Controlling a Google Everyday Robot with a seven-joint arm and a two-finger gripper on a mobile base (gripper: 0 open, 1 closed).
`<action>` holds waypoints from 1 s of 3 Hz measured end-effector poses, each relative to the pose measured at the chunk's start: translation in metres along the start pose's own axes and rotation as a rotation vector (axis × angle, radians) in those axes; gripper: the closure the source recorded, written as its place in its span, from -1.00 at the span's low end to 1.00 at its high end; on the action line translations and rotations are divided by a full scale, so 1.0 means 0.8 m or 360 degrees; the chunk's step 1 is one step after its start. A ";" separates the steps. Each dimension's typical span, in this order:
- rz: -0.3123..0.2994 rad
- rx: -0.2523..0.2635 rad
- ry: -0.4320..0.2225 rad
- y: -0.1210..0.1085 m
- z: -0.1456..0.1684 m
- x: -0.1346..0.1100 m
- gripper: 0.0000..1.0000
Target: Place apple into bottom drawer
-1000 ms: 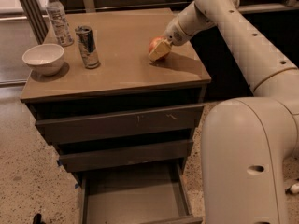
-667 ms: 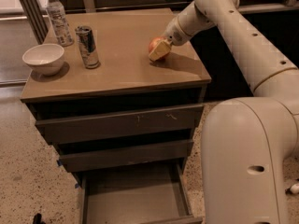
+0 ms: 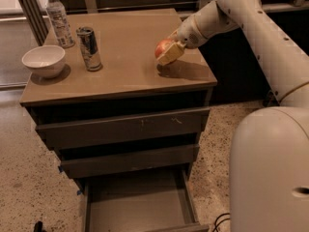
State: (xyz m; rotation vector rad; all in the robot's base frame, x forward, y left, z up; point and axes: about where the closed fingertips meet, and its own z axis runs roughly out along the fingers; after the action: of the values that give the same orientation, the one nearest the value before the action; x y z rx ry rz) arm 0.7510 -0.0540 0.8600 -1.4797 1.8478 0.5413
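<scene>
A: What is seen in the camera view?

B: The apple [image 3: 162, 46] is held by the gripper [image 3: 168, 53], closed on it, over the far right part of the worktop [image 3: 120, 76]. A shadow is cast beneath, so the apple is judged to be clear of the surface. To the left, a drinks can [image 3: 90, 48], a water bottle [image 3: 60, 17] and a white bowl [image 3: 44, 60] are set well apart from it.

A: And the target?

B: The bottom drawer [image 3: 137, 202] is pulled out at the near foot of the cabinet, and its grey floor is exposed. The top drawer [image 3: 125, 127] and the middle drawer [image 3: 130, 159] are shut above it.

A: How should the carry be done well?

B: The grip should be kept firm, since a round fruit is easily rolled out between flat pads. The apple should be brought forward past the near edge of the worktop before it is lowered, so that the drawer fronts are not struck. It should be lowered close to the drawer floor, away from the thin side walls, and released only there, so that a bounce or roll is avoided.
</scene>
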 end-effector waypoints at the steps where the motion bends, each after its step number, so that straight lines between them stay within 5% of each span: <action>1: -0.0025 -0.0173 -0.0041 0.065 -0.032 0.009 1.00; 2: -0.0025 -0.0173 -0.0041 0.065 -0.032 0.009 1.00; 3: -0.0118 -0.0184 -0.0033 0.098 -0.040 0.007 1.00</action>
State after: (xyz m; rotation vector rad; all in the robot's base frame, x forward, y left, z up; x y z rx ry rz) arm 0.6668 -0.0594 0.8696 -1.6056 1.7635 0.6342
